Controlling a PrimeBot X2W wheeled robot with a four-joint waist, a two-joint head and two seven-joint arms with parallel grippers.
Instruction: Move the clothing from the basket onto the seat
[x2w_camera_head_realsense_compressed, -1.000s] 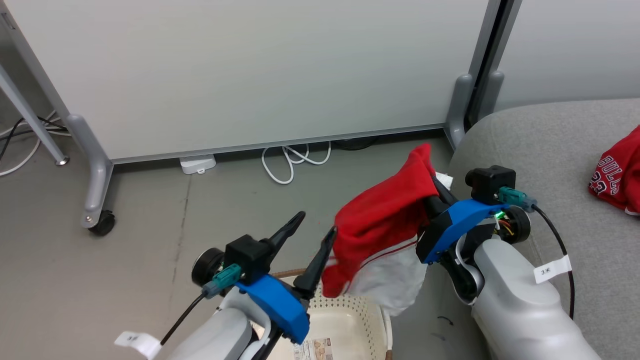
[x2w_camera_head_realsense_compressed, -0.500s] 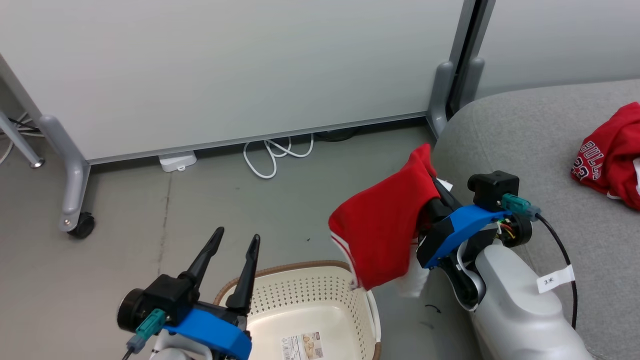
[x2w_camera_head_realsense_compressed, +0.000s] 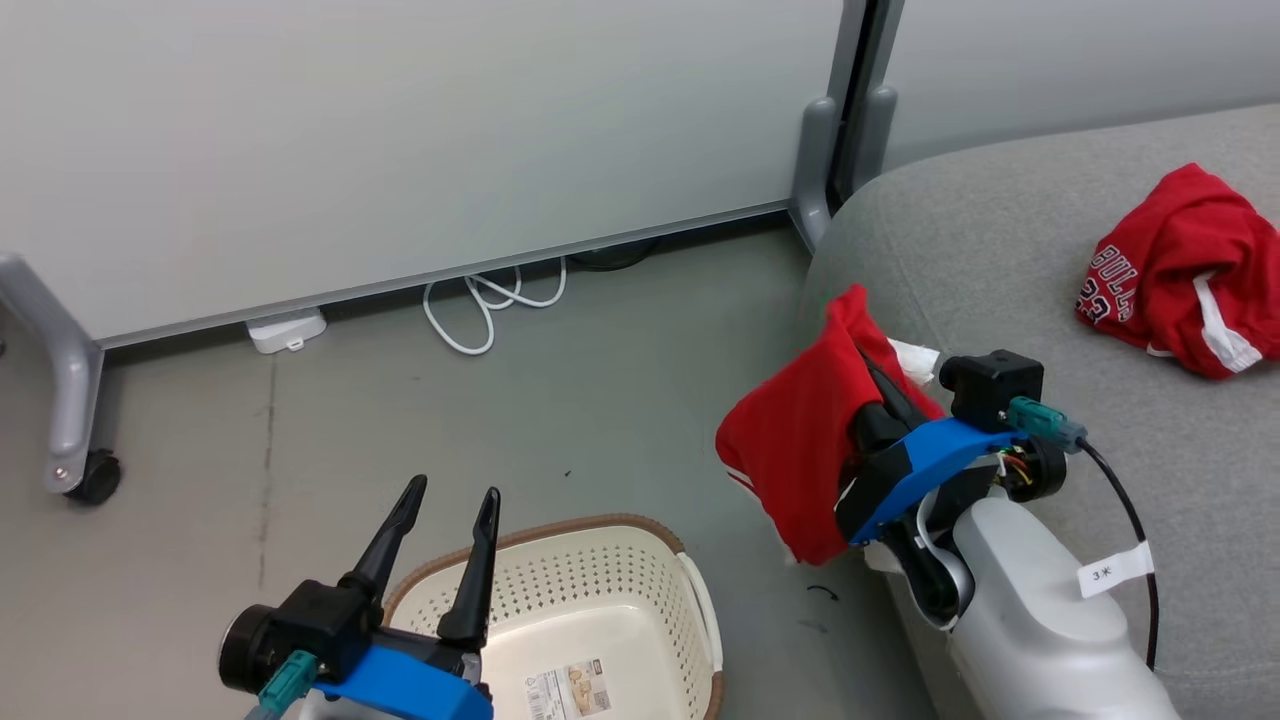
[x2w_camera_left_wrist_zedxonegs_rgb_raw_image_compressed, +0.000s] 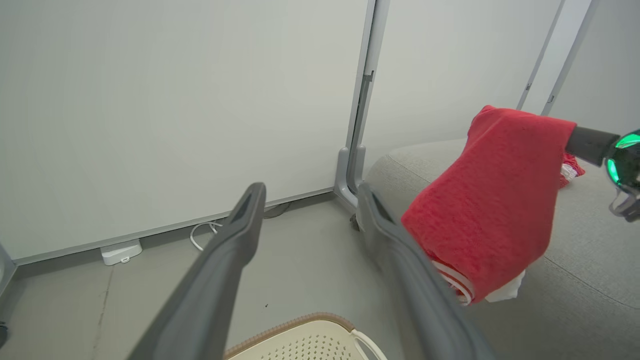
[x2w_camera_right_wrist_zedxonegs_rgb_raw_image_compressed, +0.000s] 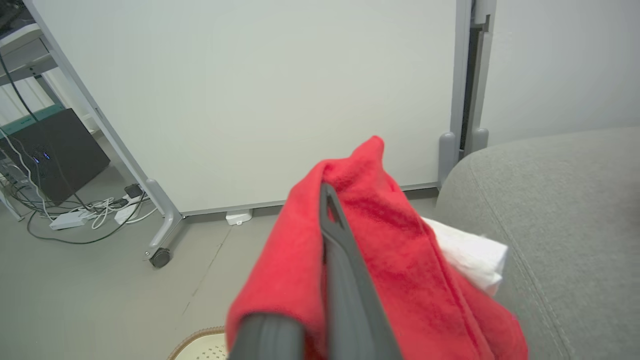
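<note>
Head view counts two red garments, one basket, one seat and two grippers. One garment (x2w_camera_head_realsense_compressed: 790, 450) is draped over the right arm's fingers and hangs in the air at the near left edge of the grey seat (x2w_camera_head_realsense_compressed: 1000, 230), partly over the floor (x2w_camera_head_realsense_compressed: 600, 420). The other garment (x2w_camera_head_realsense_compressed: 1180, 270), with white lettering and a white stripe, lies crumpled on the seat, well apart from the first. The cream basket (x2w_camera_head_realsense_compressed: 560, 527) sits on the floor at lower left of the seat, with a printed label (x2w_camera_head_realsense_compressed: 565, 690) on its bottom.

Right wrist view shows the right gripper (x2w_camera_right_wrist_zedxonegs_rgb_raw_image_compressed: 327, 200) closed tight on the hanging garment, red cloth folded over both sides of its dark fingers and a white fold (x2w_camera_right_wrist_zedxonegs_rgb_raw_image_compressed: 470, 255) showing beside them. The left gripper (x2w_camera_head_realsense_compressed: 455, 487) holds nothing; its two fingers stand wide apart above the basket's far left rim.

Behind everything stand two pale partition panels (x2w_camera_head_realsense_compressed: 400, 150). Their grey foot (x2w_camera_head_realsense_compressed: 815, 170) is just beside the seat's far corner. One black caster (x2w_camera_head_realsense_compressed: 95, 478), one looped white cable (x2w_camera_head_realsense_compressed: 490, 300) and one small white box (x2w_camera_head_realsense_compressed: 285, 330) lie along the panel's base.
</note>
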